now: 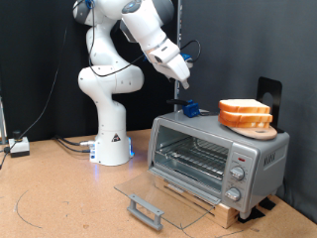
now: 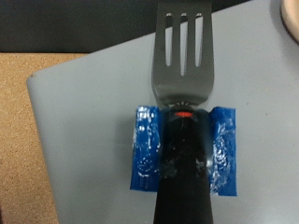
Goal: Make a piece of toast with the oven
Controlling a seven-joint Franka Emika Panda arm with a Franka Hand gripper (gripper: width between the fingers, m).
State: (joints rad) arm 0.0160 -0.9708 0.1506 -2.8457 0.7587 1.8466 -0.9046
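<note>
The silver toaster oven stands at the exterior view's right with its glass door folded down open and its wire rack bare. Bread slices lie stacked on a round wooden plate on the oven's top; I cannot tell the piece of toast from the other slice. A metal slotted spatula with a black handle and blue tape lies on the oven's top, left of the plate. My gripper hovers just above it. The wrist view shows the spatula close below, with no fingers in the picture.
The oven sits on a wooden block on a brown table. The robot's white base stands at the exterior view's left with cables beside it. A black stand rises behind the plate. The oven's knobs are on its right panel.
</note>
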